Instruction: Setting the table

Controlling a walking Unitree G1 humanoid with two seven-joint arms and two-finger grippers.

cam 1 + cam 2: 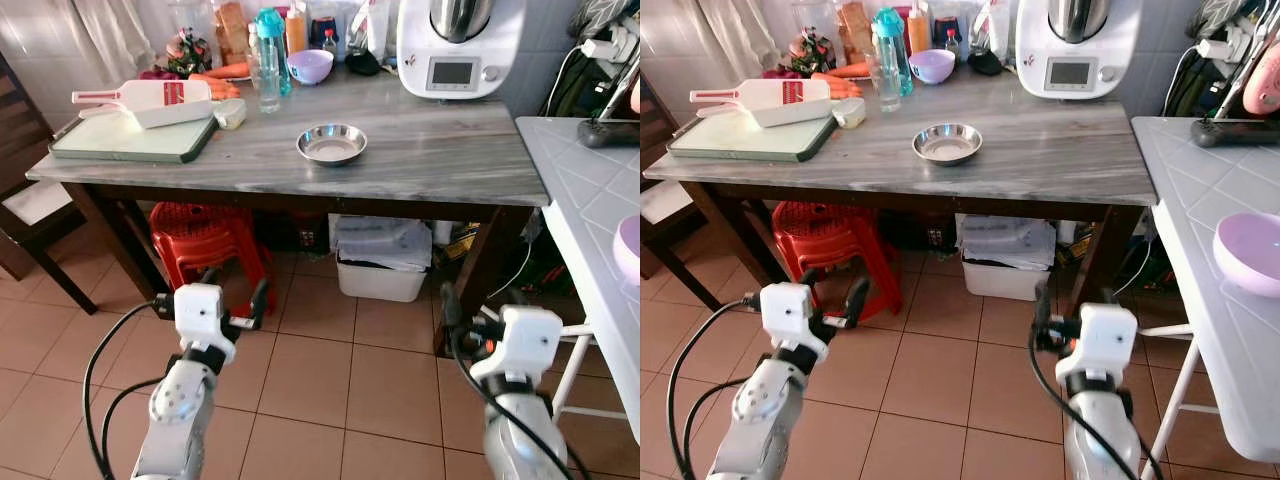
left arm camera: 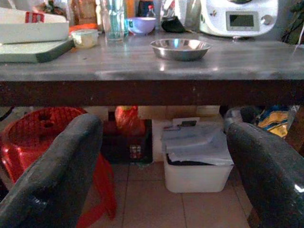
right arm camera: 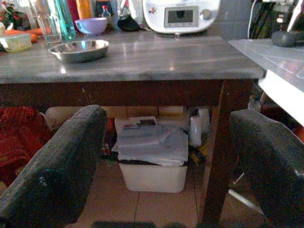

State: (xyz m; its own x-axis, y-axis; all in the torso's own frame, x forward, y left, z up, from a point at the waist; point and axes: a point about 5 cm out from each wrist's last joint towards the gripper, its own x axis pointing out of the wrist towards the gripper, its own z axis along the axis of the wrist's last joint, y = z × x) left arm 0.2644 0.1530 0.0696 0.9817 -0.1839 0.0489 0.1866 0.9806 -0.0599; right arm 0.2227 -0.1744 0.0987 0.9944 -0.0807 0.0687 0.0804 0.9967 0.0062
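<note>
Both tools, left (image 1: 212, 297) and right (image 1: 478, 318), are held open and empty just above the level of the tabletop (image 1: 430, 150); lowered carelessly, either could strike its edge before reaching the steel bowl (image 1: 331, 143).

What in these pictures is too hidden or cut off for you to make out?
- Purple bowl on the white table: cut by the left eye view's edge.
- White bin: contents covered by folded plastic.
- White appliance: top cropped, display too small to read.
- Clutter behind the steel bowl: items overlap.
</note>
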